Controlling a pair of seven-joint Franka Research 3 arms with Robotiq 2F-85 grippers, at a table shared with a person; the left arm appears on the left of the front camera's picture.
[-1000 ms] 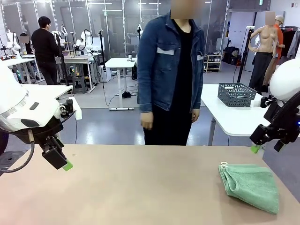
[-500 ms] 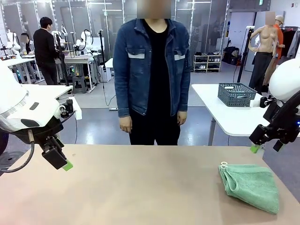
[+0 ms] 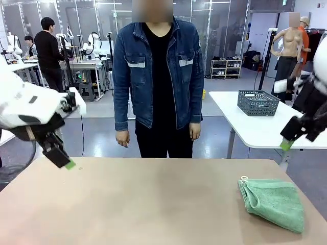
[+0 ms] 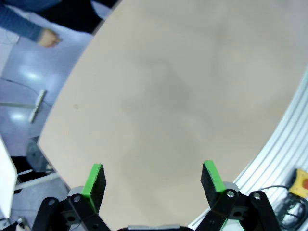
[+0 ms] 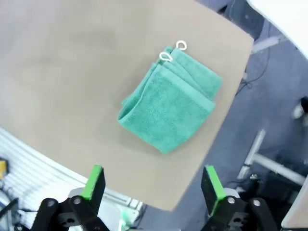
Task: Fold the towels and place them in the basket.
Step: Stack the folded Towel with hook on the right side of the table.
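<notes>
table middle/left: bare tan tabletop (image 3: 143, 204), open passage across it
right near corner: folded mint-green terry towels (image 3: 271, 201), low stack, only thing lying on the top
far edge: person in denim jacket (image 3: 156, 76) standing close, hands down at sides, blocks reach past the middle
above towels: free

The right gripper (image 3: 287, 145) is partly cut by the front view's right edge. The folded towels (image 3: 271, 202) hide their inner layers; 2 loops show, count unclear.
</notes>
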